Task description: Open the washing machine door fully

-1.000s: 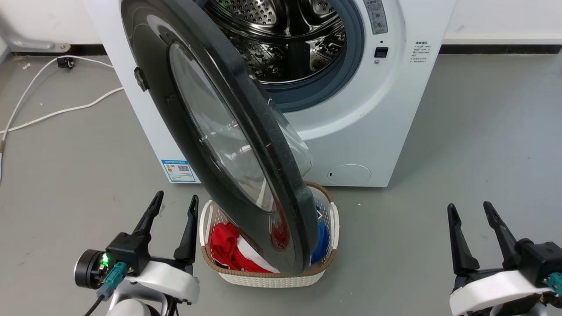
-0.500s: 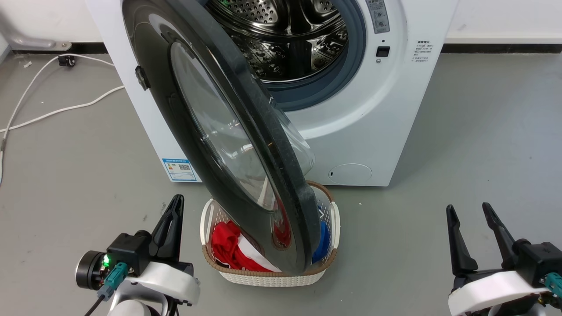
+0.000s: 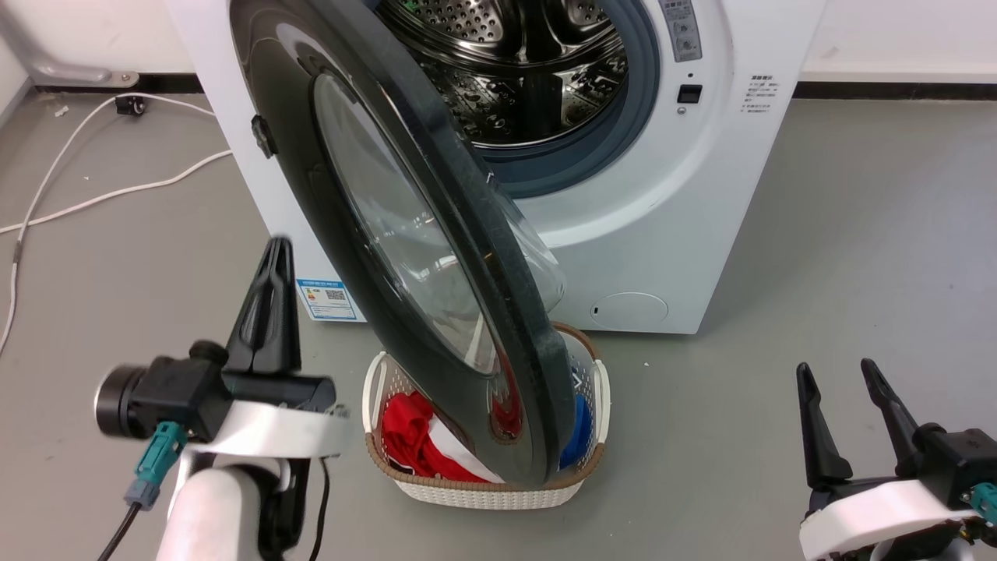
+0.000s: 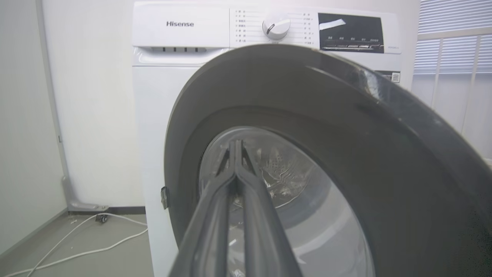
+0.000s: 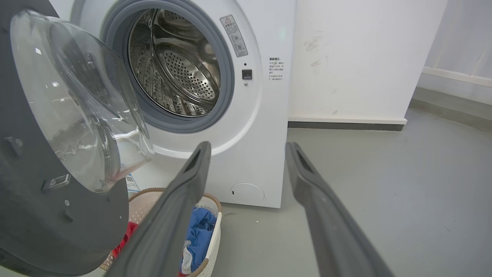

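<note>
1. My left fingers (image 3: 269, 312) are pressed together and hold nothing. One second ago they stood apart, low at the lower left of the head view. They have since shut and risen up the frame, towards the outer face of the washing machine door (image 3: 405, 249). In the left wrist view they point at the clear glass centre. Contact with the glass cannot be confirmed; in the head view a gap remains beside the door.

2. My right fingers (image 3: 810, 425) stand apart at the lower right, empty and well apart from the door. Their pose matches the earlier frames.

3. The door is partly open. It stands out from the washing machine (image 3: 662, 218) almost edge-on to me. It runs from its hinge side at the upper left down to its free rim at lower centre, which hangs over the laundry basket (image 3: 483, 492). The steel drum (image 3: 530, 78) is exposed at the top centre.

4. The whole head view has shifted slightly to the right. That is camera motion. The door's angle to the machine is unchanged.

5. Consequence for the task: the opening stroke has not begun. The door is perhaps halfway through its swing.

6. Caution: the left fingers face the outer side. A push there would likely close the door. To open it fully, I judge they must catch the free rim or reach the inner face and draw it left.
</note>
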